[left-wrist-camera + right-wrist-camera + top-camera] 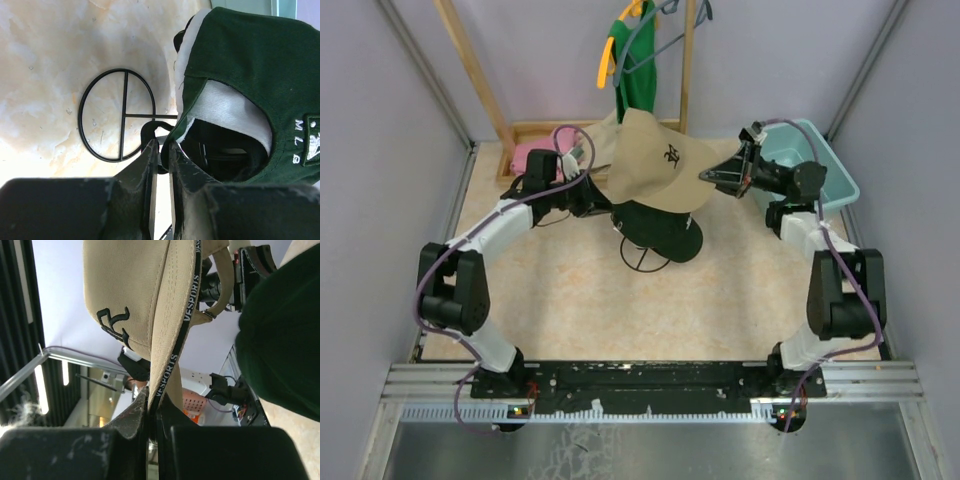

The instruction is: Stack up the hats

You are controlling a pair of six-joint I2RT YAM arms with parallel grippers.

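Left gripper (161, 146): fingers drawn narrow with a slim gap between them, pinching the dark hat (250, 60) by the green fabric at its rear edge, judged to be steadying the pile; wire stand (124, 100): ringed base flat on the table (560, 290), just beside the left fingers, bearing the pile; dark hat, further: topmost on the stand, white lettering at its side, with a white layer (230, 105) showing under its rim, perhaps another hat nested beneath, the rest of the pile hidden; tan hat (655, 160): held in the air above the dark hat, tilted, dark lettering on the crown, whether clear of the pile or brushing it cannot be told; right gripper (152, 404): fingers closed tight on the brim edge of the tan hat; step in hand: setting the tan hat onto the pile; next move calls for squaring its crown over the dark crown, brims the same way, lowering until it seats, then parting the right fingers
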